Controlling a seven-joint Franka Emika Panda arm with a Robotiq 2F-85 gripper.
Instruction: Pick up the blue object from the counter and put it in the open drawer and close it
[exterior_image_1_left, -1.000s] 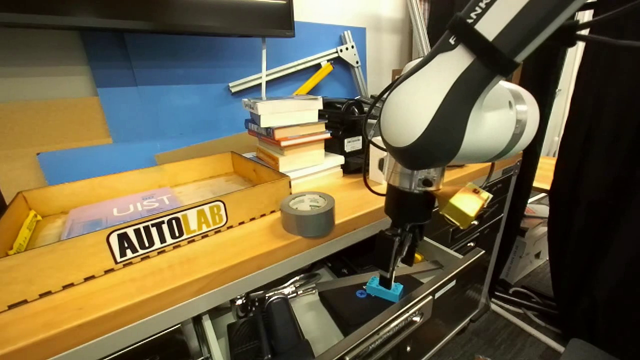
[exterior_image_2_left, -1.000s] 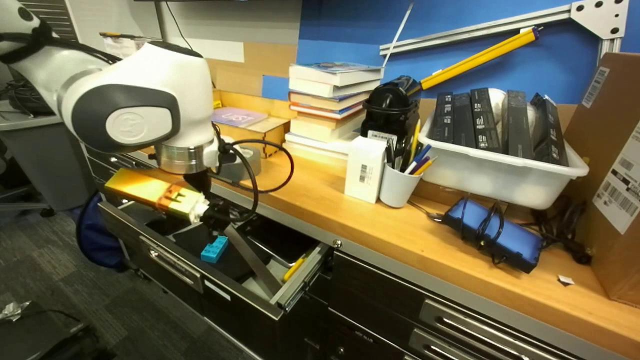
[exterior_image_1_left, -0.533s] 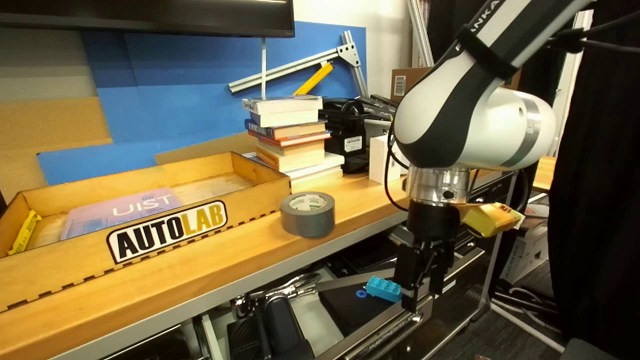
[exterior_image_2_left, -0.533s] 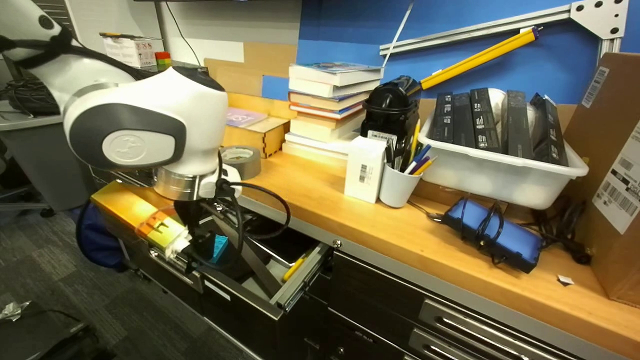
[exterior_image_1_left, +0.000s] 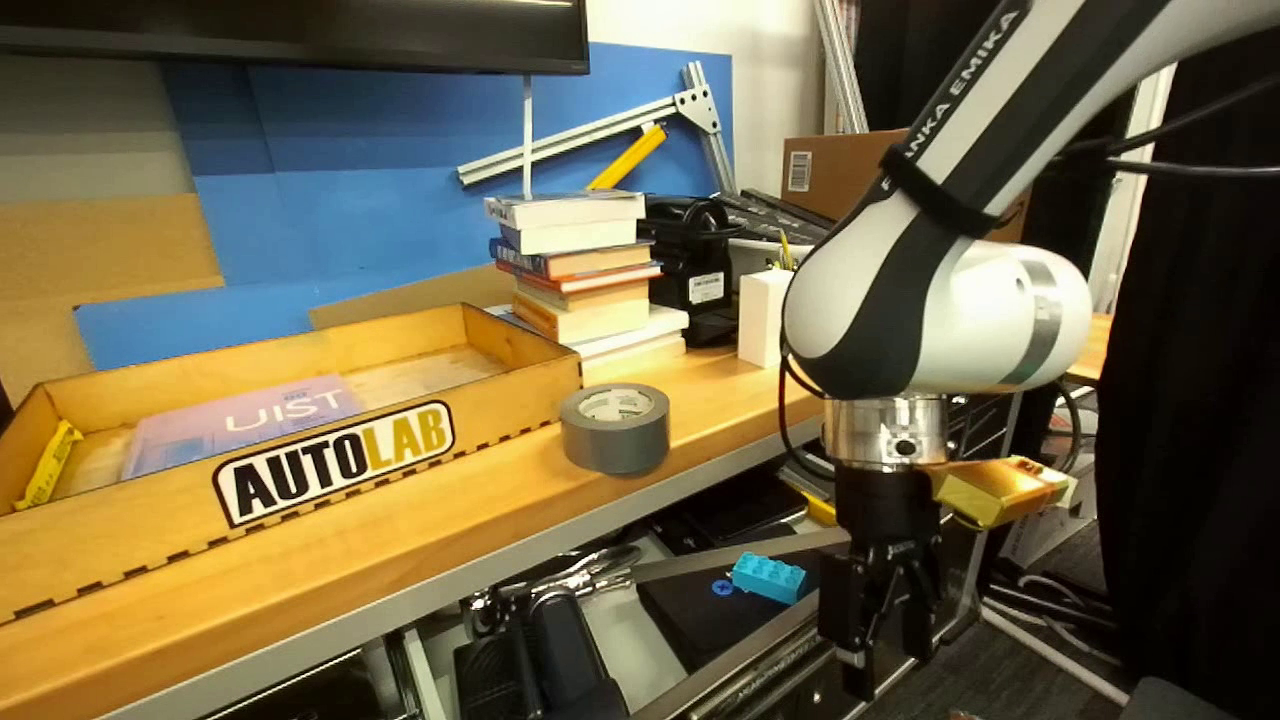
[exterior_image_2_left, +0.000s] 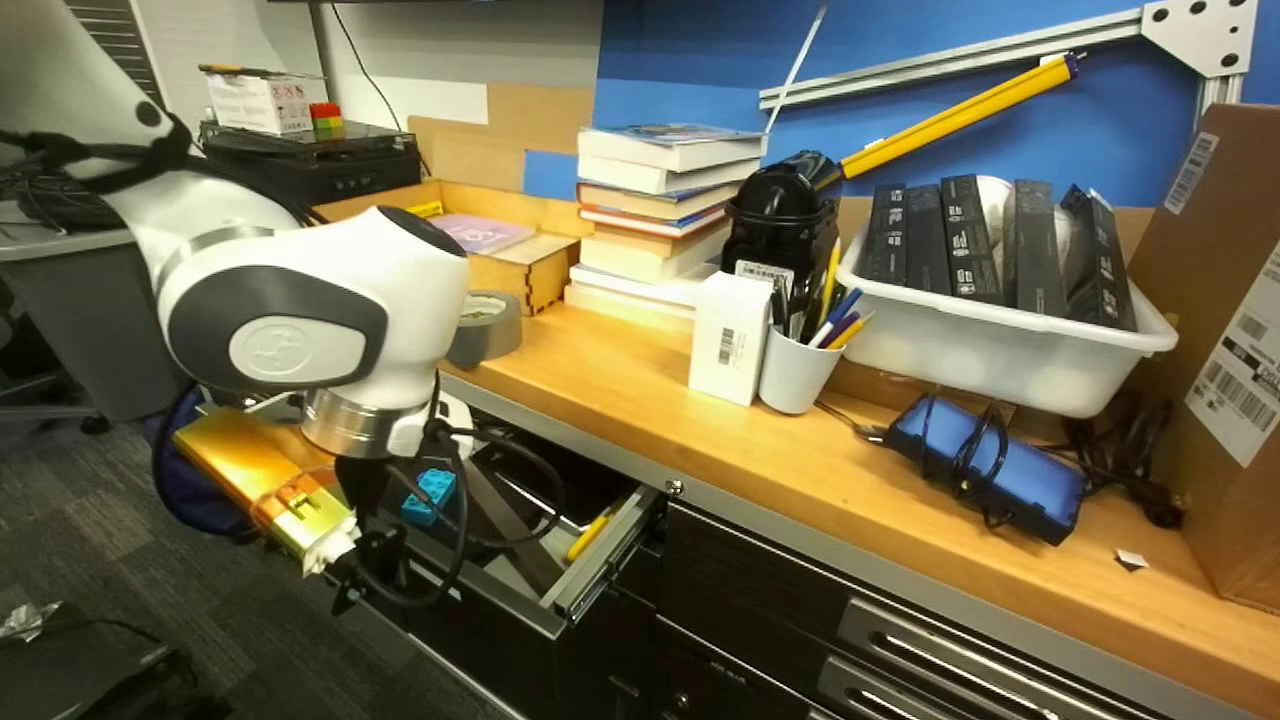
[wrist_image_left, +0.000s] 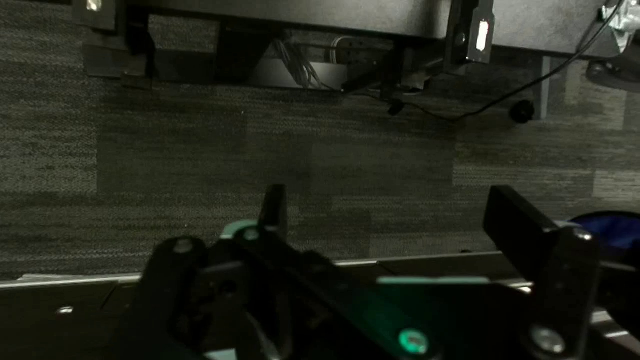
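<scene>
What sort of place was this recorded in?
Most likely a robotics lab or workshop: there is a robot arm, a wooden box marked AUTOLAB on the wooden counter, and metal bars in front of the blue panel.

Block (exterior_image_1_left: 768, 577) in drawer (exterior_image_2_left: 515, 602) below counter (exterior_image_1_left: 530, 485), tool (exterior_image_1_left: 888, 668) before drawer

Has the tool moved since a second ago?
Yes: in an exterior view, the tool, earlier at the blue block, is now lower and picture-right, outside the drawer.
</scene>
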